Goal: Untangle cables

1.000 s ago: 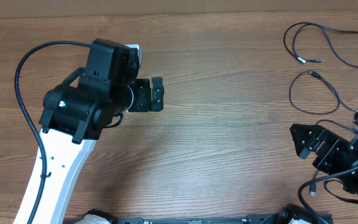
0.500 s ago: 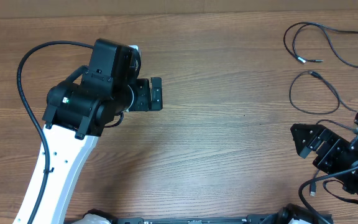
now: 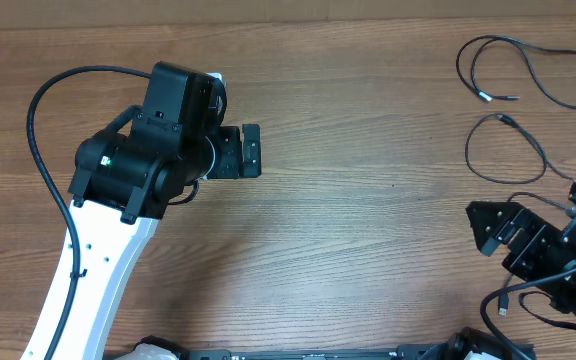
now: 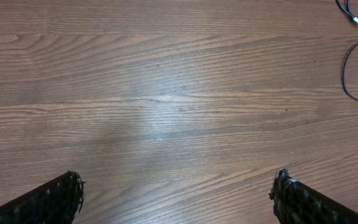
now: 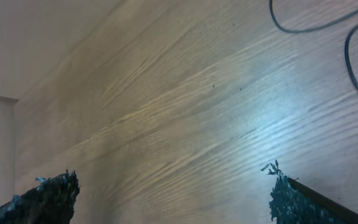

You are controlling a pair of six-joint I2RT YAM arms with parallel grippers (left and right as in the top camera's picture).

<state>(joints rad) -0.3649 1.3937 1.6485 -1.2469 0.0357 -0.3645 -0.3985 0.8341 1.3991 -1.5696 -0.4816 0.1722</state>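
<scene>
Several thin black cables lie as loose loops at the table's far right: an upper one with a plug tip [image 3: 484, 97] and a lower loop [image 3: 468, 150]. My left gripper [image 3: 256, 151] is open over bare wood at mid-left, far from them. In the left wrist view it [image 4: 178, 185] holds nothing, and a cable loop [image 4: 344, 73] shows at the right edge. My right gripper [image 3: 480, 228] is open at the lower right, just below the lower loop. In the right wrist view it [image 5: 174, 182] is empty, with cable arcs [image 5: 300, 31] at the top right.
The wooden table [image 3: 368, 230] carries only the cables. The left arm's thick black cable [image 3: 33, 120] arcs out to the far left. A thin lead with a small plug [image 3: 505, 305] hangs by the right arm at the bottom right.
The left arm's body has edged slightly right and up. Both grippers stay open, and the cables have not moved.
</scene>
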